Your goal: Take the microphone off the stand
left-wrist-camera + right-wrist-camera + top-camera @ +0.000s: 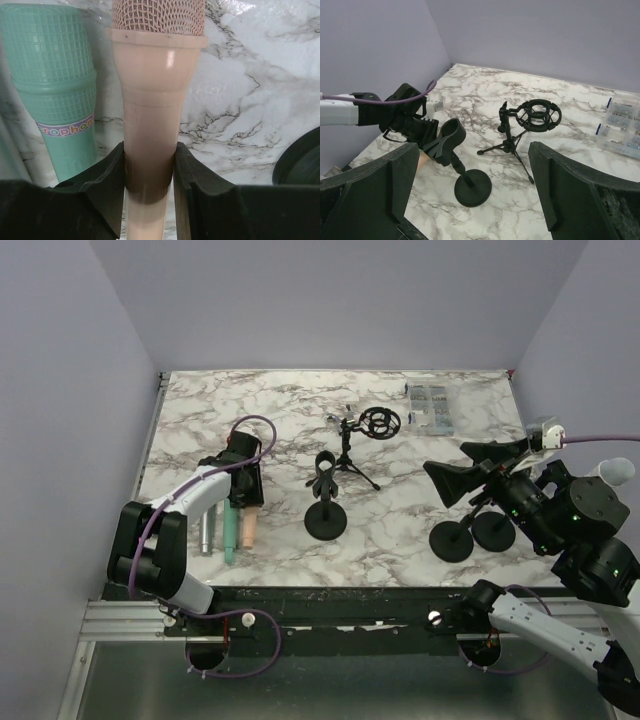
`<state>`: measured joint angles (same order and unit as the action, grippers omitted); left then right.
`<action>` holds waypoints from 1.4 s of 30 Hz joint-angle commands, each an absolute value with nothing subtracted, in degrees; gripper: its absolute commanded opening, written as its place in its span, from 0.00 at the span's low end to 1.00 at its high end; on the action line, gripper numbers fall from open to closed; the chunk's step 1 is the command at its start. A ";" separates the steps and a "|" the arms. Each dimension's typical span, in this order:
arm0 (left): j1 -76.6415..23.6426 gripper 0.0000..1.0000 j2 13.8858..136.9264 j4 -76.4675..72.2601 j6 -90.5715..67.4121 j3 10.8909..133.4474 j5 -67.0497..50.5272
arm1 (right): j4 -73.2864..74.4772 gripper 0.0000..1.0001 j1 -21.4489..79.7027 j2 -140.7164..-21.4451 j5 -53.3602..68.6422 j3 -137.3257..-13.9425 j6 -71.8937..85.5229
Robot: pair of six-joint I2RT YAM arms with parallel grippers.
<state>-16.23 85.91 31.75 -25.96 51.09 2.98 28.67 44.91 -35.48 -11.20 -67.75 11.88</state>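
Note:
A peach microphone [246,530] with a mesh head [157,15] lies at the left of the table beside a green microphone [230,538]. My left gripper [245,478] is shut on its handle [150,165], with both black pads pressed against it. The black desk stand [326,520] in the middle has an empty clip [325,462], which also shows in the right wrist view [447,140]. My right gripper [465,472] is open and empty, held above the table's right side, well apart from the stand [472,186].
A silver microphone [207,530] lies left of the green one [55,95]. A small tripod stand with a shock mount [378,423] stands behind the desk stand. Two round black bases [452,540] sit under the right arm. A clear parts box [430,405] is at the back right.

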 commanded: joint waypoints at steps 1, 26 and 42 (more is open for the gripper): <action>-16.04 0.00 86.58 32.84 -27.00 52.47 4.39 | 28.31 1.00 44.90 -34.22 -13.29 -66.77 10.55; -16.08 0.23 90.13 36.01 -25.75 53.96 3.09 | 31.16 1.00 44.86 -33.49 -14.05 -68.47 11.43; -16.06 0.49 88.24 35.82 -25.75 53.82 2.55 | 33.54 1.00 44.91 -33.45 -14.41 -69.42 13.11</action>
